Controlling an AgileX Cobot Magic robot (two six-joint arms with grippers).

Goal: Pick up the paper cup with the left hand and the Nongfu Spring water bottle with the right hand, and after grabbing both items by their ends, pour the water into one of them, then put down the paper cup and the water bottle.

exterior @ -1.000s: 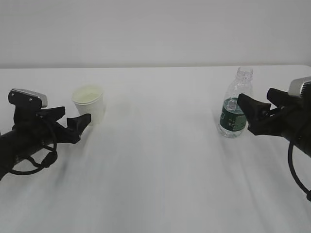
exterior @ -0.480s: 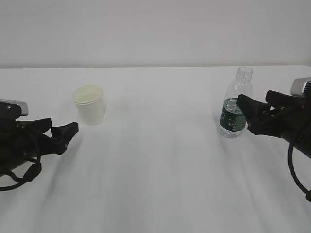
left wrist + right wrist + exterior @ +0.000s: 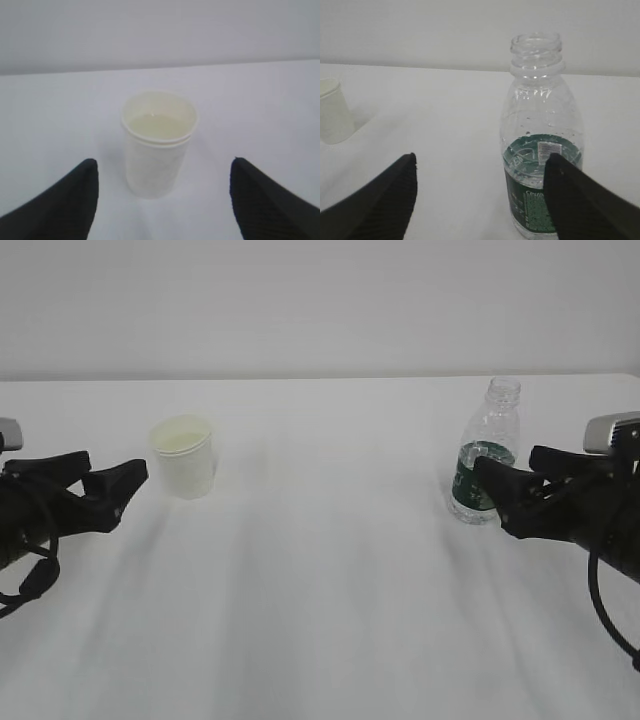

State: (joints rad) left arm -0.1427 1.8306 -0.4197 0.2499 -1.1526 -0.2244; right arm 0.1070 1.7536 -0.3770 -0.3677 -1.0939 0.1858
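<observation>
The job looks nearly over: the paper cup stands at ten o'clock on the table and the water bottle at two, both upright, each gripper, left and right, open, empty.

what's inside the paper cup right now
The paper cup is partly filled with pale liquid, its surface visible below the rim in the left wrist view. The depth and the cup's bottom are hidden by its wall.
</observation>
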